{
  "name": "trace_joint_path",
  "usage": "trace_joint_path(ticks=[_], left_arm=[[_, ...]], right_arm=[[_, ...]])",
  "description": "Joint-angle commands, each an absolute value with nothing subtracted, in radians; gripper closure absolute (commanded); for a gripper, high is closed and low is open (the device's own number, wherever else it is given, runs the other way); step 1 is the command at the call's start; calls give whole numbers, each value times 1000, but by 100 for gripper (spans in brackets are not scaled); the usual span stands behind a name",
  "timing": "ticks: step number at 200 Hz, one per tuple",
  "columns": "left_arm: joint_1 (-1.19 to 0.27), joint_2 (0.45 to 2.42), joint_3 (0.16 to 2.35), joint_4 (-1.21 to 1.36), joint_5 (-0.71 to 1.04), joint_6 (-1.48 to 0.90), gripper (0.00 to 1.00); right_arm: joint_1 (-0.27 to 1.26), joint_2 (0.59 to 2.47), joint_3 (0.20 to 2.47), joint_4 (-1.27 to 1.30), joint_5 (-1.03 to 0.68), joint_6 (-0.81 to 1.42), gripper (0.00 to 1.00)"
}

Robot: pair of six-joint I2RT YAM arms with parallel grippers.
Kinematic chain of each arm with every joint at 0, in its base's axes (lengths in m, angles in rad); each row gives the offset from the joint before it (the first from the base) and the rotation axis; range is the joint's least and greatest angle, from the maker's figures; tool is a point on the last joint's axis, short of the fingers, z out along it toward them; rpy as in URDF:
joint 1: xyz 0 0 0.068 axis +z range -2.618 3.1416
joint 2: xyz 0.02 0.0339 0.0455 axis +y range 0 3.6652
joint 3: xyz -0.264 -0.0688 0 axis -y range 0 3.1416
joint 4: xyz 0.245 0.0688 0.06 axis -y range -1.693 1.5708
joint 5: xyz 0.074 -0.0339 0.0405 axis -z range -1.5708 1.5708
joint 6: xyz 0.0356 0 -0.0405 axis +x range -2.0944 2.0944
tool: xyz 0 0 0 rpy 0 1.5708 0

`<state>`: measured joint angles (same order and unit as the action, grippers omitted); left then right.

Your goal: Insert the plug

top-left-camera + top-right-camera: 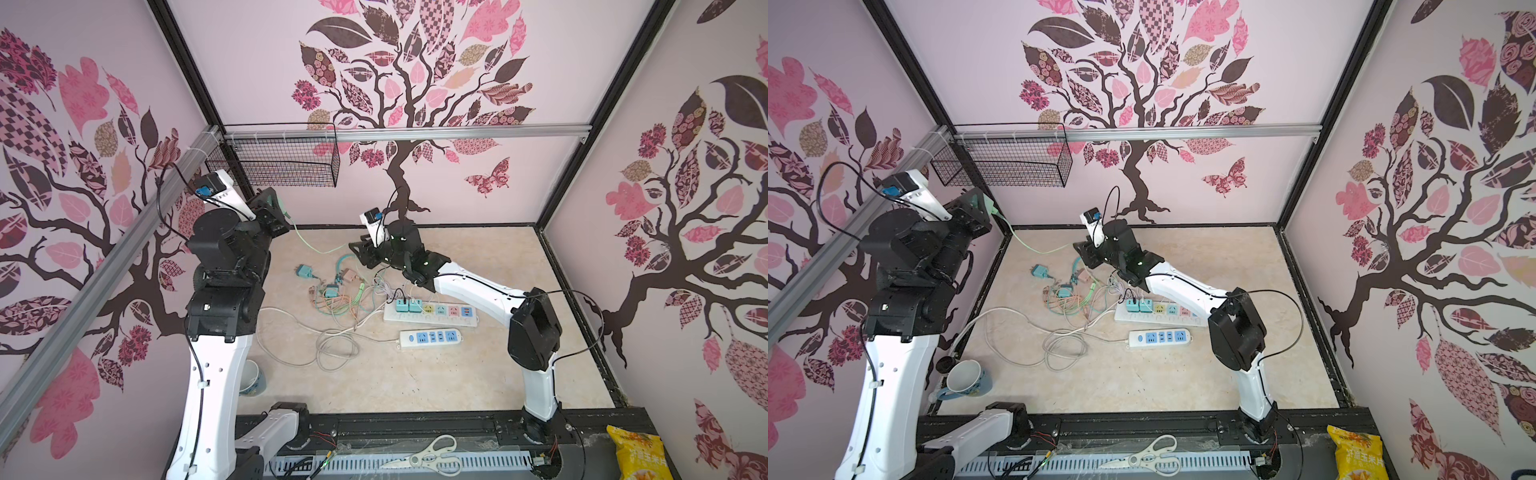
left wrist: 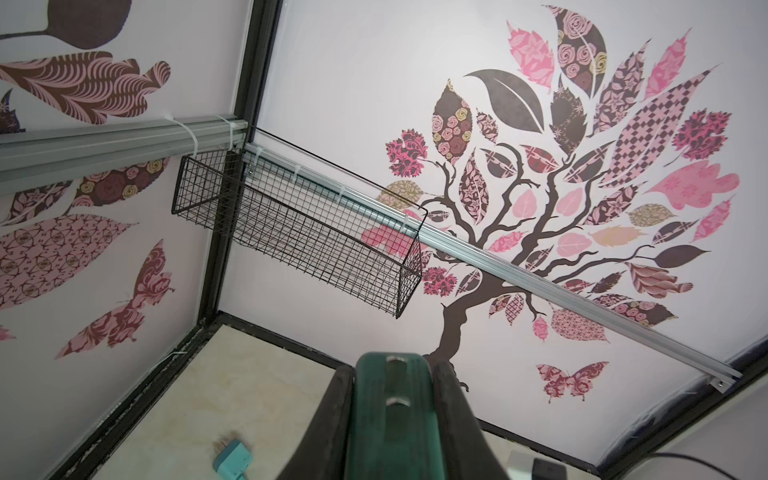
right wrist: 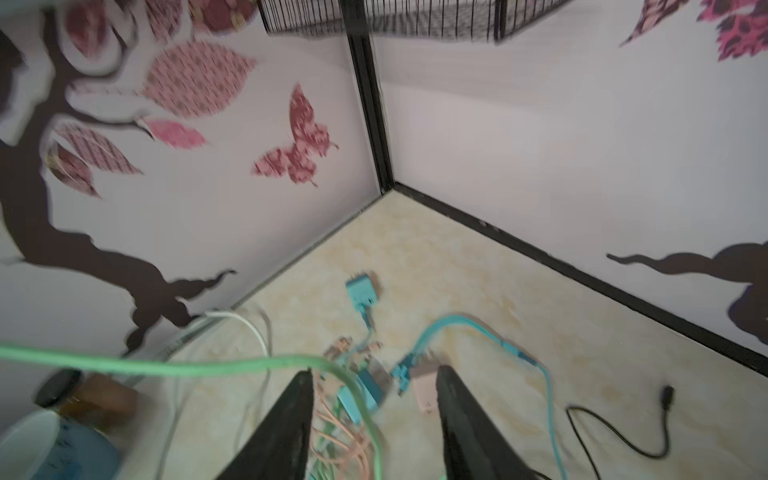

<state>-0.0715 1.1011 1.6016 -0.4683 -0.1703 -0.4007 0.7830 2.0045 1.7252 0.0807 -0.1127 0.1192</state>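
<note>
Nearest you, the power strip (image 1: 430, 318) runs left to right. Just beyond, your right gripper (image 3: 374, 374) hangs spread and empty. Far left, raised, your left gripper (image 2: 395, 369) clamps the green plug (image 2: 392, 419); the strip lies right and nearer

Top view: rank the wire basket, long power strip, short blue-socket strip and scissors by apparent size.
1. wire basket
2. long power strip
3. short blue-socket strip and scissors: look alike; scissors lie nearer the camera, so unranked.
</note>
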Motion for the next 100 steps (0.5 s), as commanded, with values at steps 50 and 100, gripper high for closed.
trace_joint_path(ticks=[50, 100], left_arm=[[-66, 1210, 1720, -440, -191, -368, 100], [-66, 1204, 1708, -442, -170, -373, 100]], right_arm=[[724, 2014, 1562, -12, -117, 350, 15], [726, 2114, 1575, 54, -296, 580, 9]])
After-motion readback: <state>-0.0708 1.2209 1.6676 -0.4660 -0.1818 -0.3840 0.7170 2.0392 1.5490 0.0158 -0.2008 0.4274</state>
